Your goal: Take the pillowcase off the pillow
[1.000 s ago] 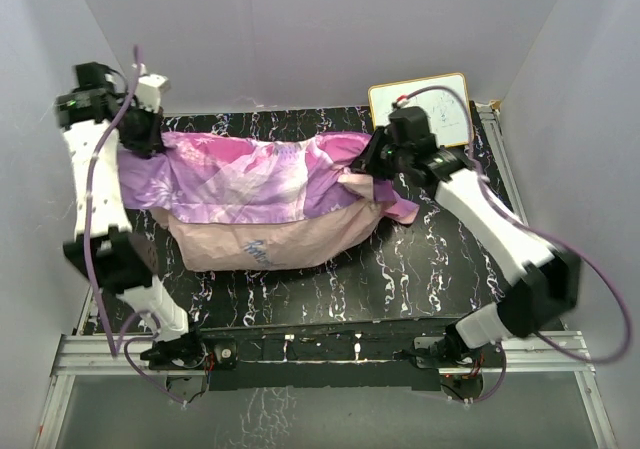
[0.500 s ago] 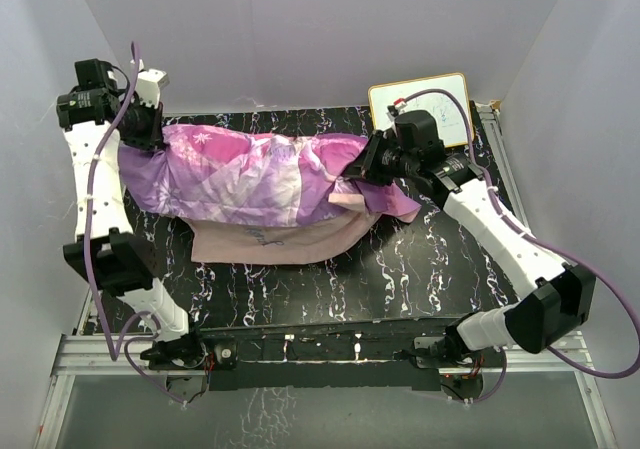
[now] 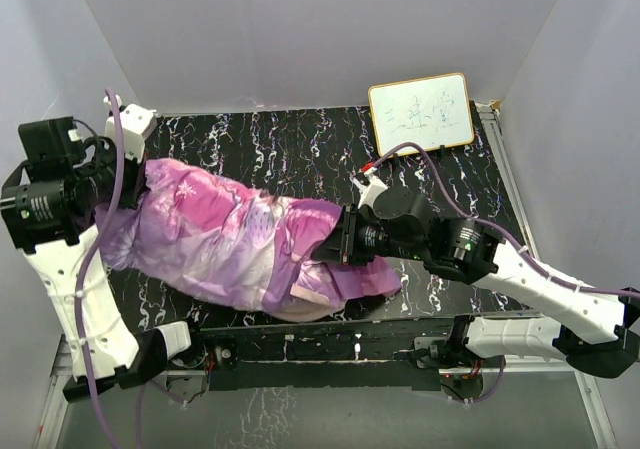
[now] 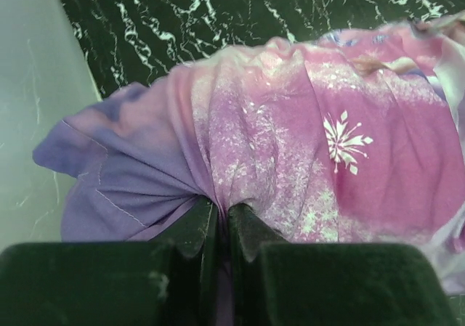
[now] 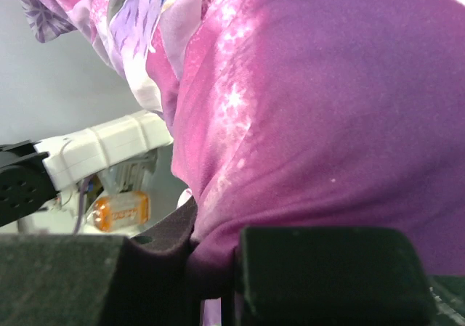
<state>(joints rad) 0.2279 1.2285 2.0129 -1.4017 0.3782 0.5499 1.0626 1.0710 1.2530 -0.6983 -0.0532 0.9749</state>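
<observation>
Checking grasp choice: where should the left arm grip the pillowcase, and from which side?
On the pillowcase, the loose purple end, approached from the left, outer side. There the cloth is slack and gathers into a thin fold; the middle hangs loose and empty between the grippers. The left gripper is shut on such a fold, seemingly soundly.

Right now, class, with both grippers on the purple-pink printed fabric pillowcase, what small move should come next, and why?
Probably open both grippers and let go. The left one is shut on the purple-pink printed fabric pillowcase at a stitched corner, the right gripper pinches the other end, and the cover hangs loose with no white pillow showing.
</observation>
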